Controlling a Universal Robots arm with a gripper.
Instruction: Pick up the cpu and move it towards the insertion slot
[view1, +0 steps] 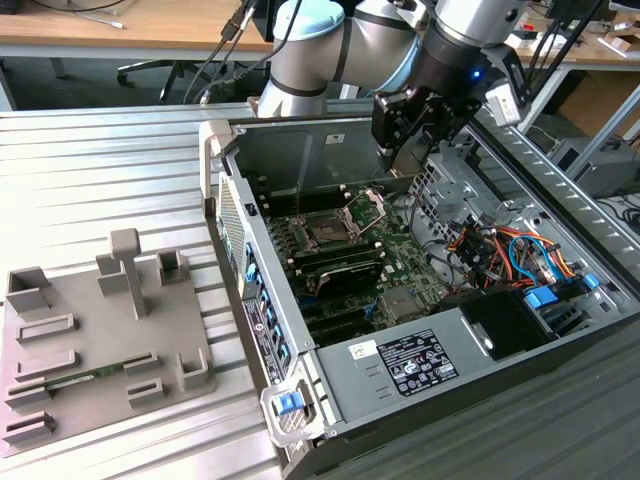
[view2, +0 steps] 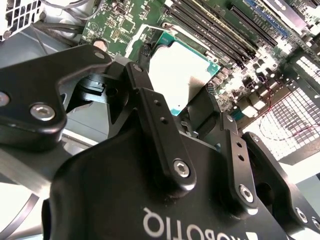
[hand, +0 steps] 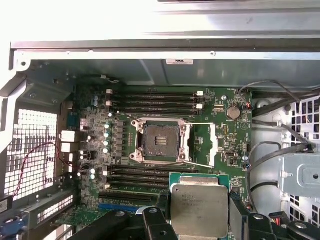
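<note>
White lettering (view2: 165, 227) ran upside down across the body of my gripper (view2: 182, 100). A printed label (view1: 418, 362) sat on the power supply (view1: 350, 392), and faint engraving marked the chip (hand: 199, 209) I held; their small print was illegible.

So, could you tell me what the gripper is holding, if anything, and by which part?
The gripper holds the cpu, clamped by two opposite side edges, metal top exposed, above the motherboard.

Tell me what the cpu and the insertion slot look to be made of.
The cpu: a silvery, matte metal lid, likely on a green board edge, held in the gripper. The insertion slot: a dark, probably plastic socket inside a shiny metal frame with a thin wire lever.
</note>
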